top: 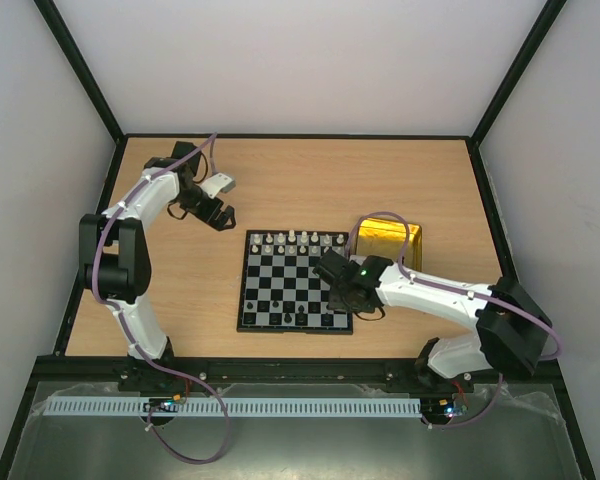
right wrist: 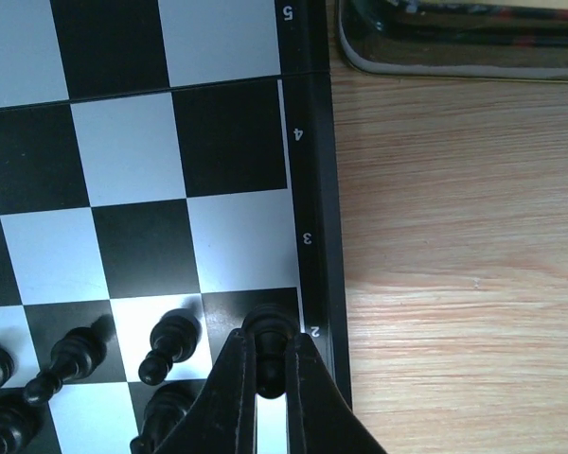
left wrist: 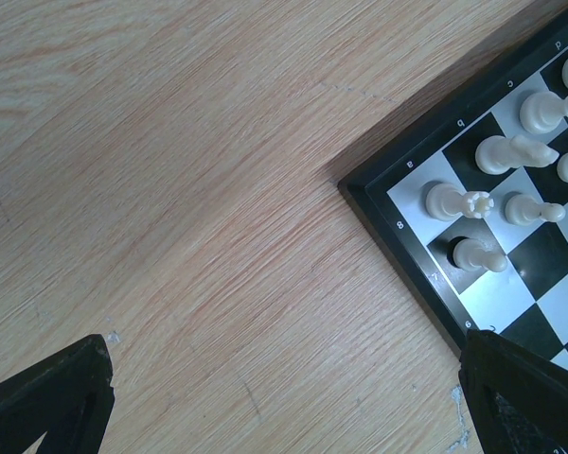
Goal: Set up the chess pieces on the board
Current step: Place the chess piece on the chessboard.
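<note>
Item: black chess piece (right wrist: 270,329), upright, pinched in the narrow jaws of the right gripper (right wrist: 268,352), over the near-right edge square of the board (right wrist: 312,189). Left gripper (left wrist: 284,407): jaws wide, empty, off the board's far-left corner.

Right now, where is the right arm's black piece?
Right wrist view: black piece between the right fingers, on the board's edge square beside the 2.
</note>
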